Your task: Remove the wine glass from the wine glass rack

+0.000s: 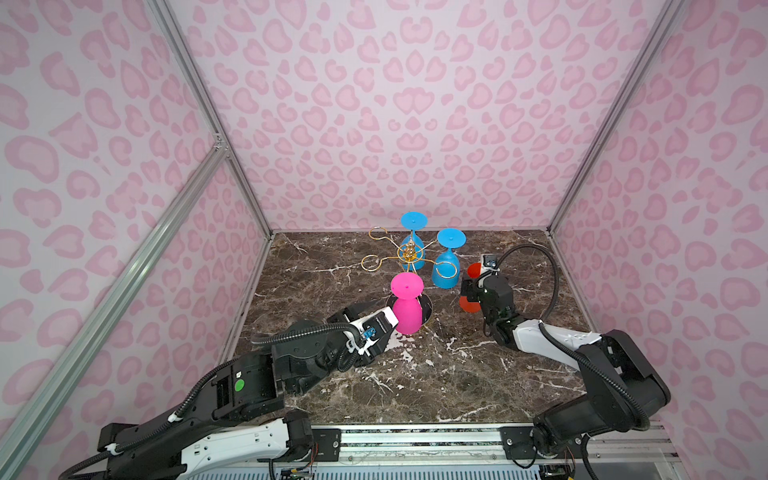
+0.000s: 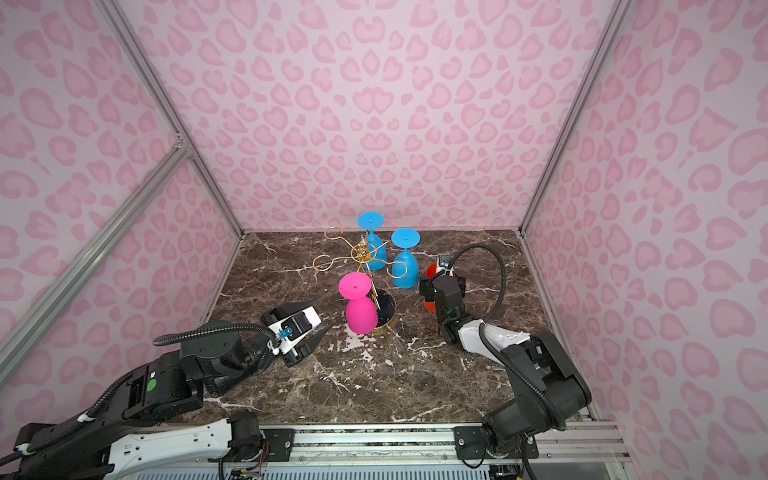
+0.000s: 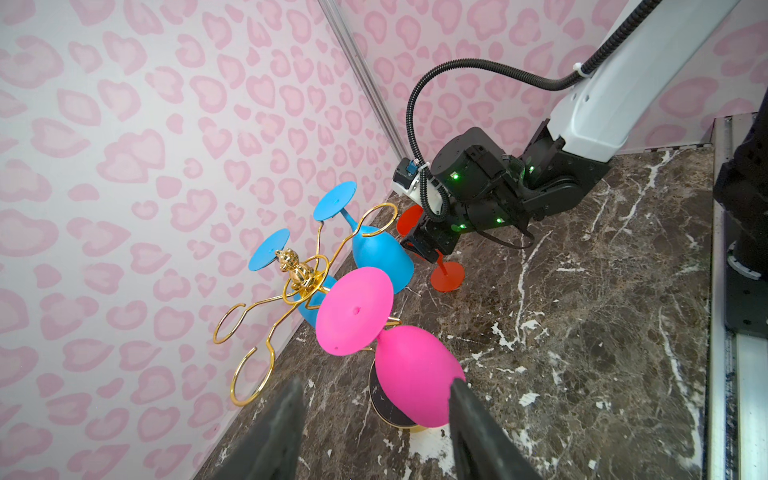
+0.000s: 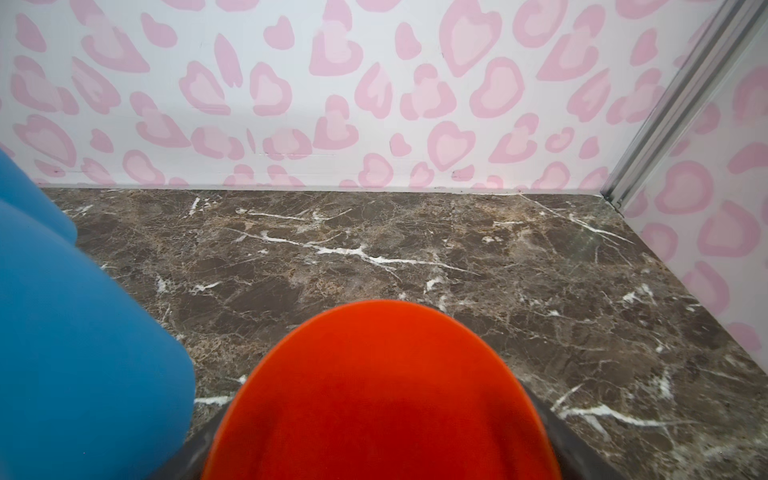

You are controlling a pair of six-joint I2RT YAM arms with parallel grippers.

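Marble-patterned tabletop [image 1: 415,374], brown with white veins, sat inside pink heart-spotted walls [image 1: 415,104]. Left claw [image 2: 326,312] gaped, matte pink wine glass [image 1: 406,311] hanging upside down just ahead on the gold wire rack [image 1: 409,252]. Right claw [image 3: 422,248] clamped a smooth orange wine glass [image 4: 382,395], rack off its left.

We find the near middle of the surface [image 1: 415,386] open. The wine glass rack [image 1: 409,252] is free on its left, at bare loops; the pink glass [image 1: 406,307] blocks its front, and blue glasses [image 1: 445,266] and the right claw [image 3: 422,245] around the red glass [image 4: 382,395] crowd its right.
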